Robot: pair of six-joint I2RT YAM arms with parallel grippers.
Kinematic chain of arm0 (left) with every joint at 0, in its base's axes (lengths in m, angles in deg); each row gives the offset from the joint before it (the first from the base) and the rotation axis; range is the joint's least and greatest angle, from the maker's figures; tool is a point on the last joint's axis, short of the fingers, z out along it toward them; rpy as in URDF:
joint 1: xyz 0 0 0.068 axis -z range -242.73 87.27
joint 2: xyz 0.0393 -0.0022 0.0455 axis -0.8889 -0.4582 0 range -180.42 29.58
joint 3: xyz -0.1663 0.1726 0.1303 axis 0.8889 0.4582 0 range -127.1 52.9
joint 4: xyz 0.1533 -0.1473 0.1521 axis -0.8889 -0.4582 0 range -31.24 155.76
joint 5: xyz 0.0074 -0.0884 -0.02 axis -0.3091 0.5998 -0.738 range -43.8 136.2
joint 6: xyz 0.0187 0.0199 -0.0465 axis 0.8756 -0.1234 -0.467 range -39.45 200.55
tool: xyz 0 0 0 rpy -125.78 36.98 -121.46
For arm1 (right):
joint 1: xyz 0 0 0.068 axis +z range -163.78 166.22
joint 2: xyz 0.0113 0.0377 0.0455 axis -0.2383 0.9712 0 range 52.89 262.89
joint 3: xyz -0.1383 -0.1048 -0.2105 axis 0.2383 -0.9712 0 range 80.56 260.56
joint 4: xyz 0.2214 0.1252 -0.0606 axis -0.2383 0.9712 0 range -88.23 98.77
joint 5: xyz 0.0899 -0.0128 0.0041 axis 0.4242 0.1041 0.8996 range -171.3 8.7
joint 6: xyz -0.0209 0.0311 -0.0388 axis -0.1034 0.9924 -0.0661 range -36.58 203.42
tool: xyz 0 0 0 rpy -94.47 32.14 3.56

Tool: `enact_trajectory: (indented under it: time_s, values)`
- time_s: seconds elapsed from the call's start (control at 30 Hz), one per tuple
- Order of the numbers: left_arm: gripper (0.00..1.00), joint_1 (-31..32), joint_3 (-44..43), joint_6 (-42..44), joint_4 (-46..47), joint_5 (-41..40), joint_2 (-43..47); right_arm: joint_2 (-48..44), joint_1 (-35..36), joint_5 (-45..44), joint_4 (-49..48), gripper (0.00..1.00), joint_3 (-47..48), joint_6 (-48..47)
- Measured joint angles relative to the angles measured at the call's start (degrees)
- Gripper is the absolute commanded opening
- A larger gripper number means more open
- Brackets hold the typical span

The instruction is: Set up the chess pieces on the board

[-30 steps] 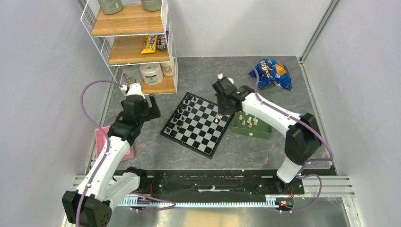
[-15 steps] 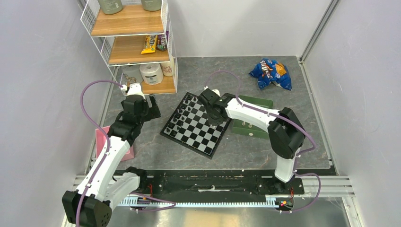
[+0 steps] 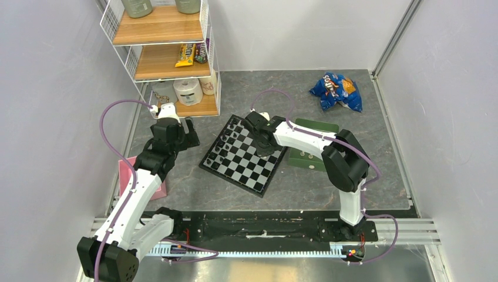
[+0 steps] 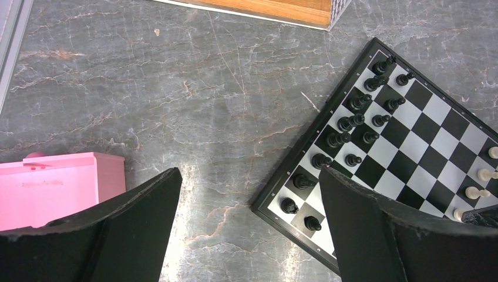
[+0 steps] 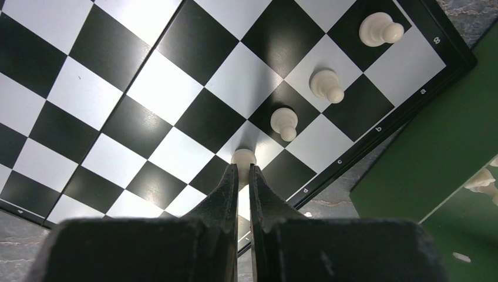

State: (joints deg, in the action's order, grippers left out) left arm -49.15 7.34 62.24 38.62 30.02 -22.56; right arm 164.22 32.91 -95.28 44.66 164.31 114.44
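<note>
The board [image 3: 252, 171] lies at an angle in the middle of the table, with black pieces [image 4: 352, 120] filling its two left rows. My right gripper [image 5: 244, 170] hovers low over the board's right side [image 5: 147, 88], shut on a cream-white pawn [image 5: 243, 157] above a white square. Three more white pawns [image 5: 284, 121] [image 5: 326, 85] [image 5: 379, 29] stand in a diagonal line beside it. My left gripper [image 4: 249, 173] is open over bare table left of the board, holding nothing.
A green tray [image 3: 317, 163] with more white pieces [image 5: 481, 179] sits against the board's right edge. A pink box [image 4: 59, 182] lies by the left arm. A wire shelf [image 3: 170, 59] stands at the back left and a blue chip bag [image 3: 336, 91] at the back right.
My right arm came down over the board's right rows, carrying the white pawn. The left arm has not moved.
</note>
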Motion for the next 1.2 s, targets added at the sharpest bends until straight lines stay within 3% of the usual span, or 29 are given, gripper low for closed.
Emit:
enact_trajectory:
  time_s: [0.83, 1.2]
  values:
    - [0.95, 0.0, 0.0, 0.02, 0.0, 0.0, 0.0, 0.28, -0.37, -0.04, -0.17, 0.13, 0.0, -0.2]
    - [0.95, 0.0, 0.0, 0.0, 0.0, 0.0, 0.0, 0.28, -0.44, 0.57, -0.2, 0.31, -0.02, -0.15]
